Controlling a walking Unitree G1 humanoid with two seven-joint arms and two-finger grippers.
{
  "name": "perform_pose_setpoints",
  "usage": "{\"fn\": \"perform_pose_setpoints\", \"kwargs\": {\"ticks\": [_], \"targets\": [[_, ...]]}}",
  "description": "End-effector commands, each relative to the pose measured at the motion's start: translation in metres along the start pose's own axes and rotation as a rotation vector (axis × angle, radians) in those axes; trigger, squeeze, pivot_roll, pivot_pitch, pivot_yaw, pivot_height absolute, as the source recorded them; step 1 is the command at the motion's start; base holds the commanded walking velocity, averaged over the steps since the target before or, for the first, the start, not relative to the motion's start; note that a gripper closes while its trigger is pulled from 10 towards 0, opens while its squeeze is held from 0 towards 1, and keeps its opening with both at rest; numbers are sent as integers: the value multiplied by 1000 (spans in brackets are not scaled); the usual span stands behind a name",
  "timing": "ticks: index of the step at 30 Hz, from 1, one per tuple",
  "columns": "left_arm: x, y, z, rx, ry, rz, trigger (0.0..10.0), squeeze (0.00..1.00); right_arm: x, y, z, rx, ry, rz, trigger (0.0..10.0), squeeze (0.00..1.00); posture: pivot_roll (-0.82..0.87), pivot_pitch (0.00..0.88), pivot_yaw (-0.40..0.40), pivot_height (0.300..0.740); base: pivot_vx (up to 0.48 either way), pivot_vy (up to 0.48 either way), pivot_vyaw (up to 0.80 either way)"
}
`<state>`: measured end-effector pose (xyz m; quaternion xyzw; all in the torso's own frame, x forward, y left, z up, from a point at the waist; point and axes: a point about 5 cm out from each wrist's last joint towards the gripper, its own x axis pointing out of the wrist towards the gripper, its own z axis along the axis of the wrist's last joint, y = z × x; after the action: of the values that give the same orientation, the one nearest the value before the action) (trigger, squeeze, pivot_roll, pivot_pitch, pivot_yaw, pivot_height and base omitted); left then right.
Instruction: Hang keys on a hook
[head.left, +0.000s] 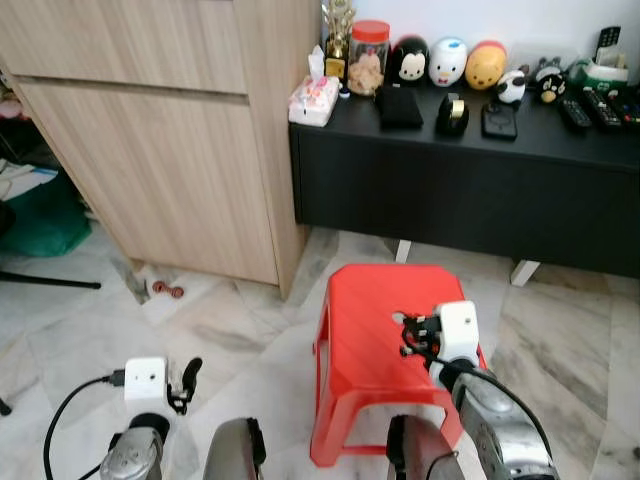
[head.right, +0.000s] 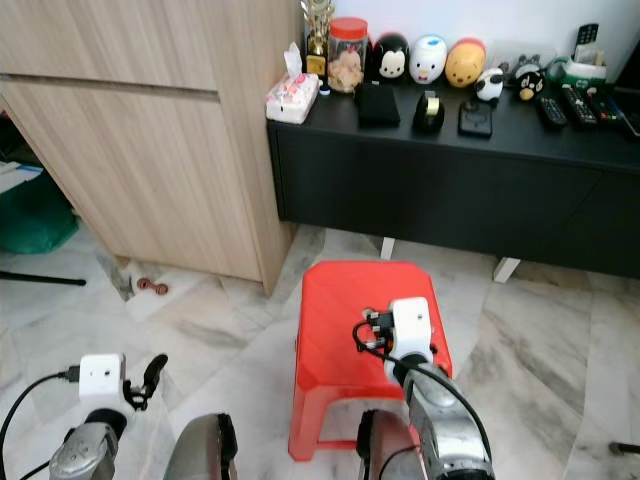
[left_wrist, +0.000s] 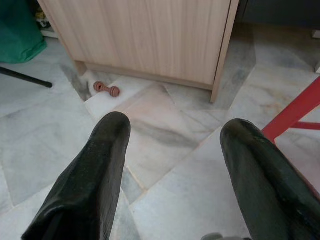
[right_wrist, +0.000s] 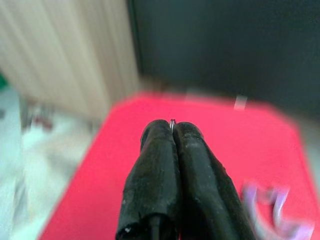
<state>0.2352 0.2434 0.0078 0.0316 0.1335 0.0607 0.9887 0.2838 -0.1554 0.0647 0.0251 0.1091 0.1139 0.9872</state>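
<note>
keys: thin silver ring tip pinched by right gripper.

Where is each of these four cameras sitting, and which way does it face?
Left eye: on head, facing forward and down at red stool, black cabinet; both arms show.
Right eye: beside it; same scene, same arms.
Left wrist: looks along open left tool to floor, wooden cupboard.
Right wrist: looks along shut right tool over the stool.
Both wrists share the stool.

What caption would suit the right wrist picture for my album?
Right gripper pinched shut on a thin metal ring, above a red stool.
</note>
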Motion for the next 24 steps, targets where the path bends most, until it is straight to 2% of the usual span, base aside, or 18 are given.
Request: {"fn": "perform_pose_setpoints", "kwargs": {"ticks": [1, 5, 6, 7, 8, 13, 18, 24], "targets": [[0, 4, -2, 11, 7, 14, 10000, 0, -5, -4, 3, 12, -26, -28, 0, 0, 5, 8, -23, 583, 0, 0, 0], [0, 5, -11, 8, 48, 27, 10000, 0, -13, -11, 3, 1, -56, -84, 0, 0, -6, 0, -21, 583, 0, 0, 0], [0, 6, -14, 4, 64, 33, 10000, 0, -13, -11, 5, 5, -62, -89, 3529, 0, -10, 0, -21, 583, 0, 0, 0], [-1, 6, -16, 2, 75, 37, 10000, 0, -13, -11, 5, 7, -64, -91, 3529, 0, -11, 0, -21, 583, 0, 0, 0], [-2, 7, -20, -1, 96, 43, 10000, 0, -13, -11, 6, 10, -70, -97, 10000, 0, -12, 0, -21, 583, 0, 0, 0], [-6, 8, -32, -8, 155, 60, 10000, 0, -11, -11, 9, 21, -84, -110, 10000, 0, -12, 0, -26, 583, 0, 0, 0], [-17, 6, -54, -41, 248, 68, 10000, 0, -2, -9, 12, 15, -79, -117, 10000, 0, -11, 0, -33, 583, 0, 0, 0], [-21, 6, -62, -48, 292, 85, 10000, 0, 4, -9, 16, 3, -86, -112, 10000, 0, -8, 0, -44, 583, -82, 0, 0]]}}
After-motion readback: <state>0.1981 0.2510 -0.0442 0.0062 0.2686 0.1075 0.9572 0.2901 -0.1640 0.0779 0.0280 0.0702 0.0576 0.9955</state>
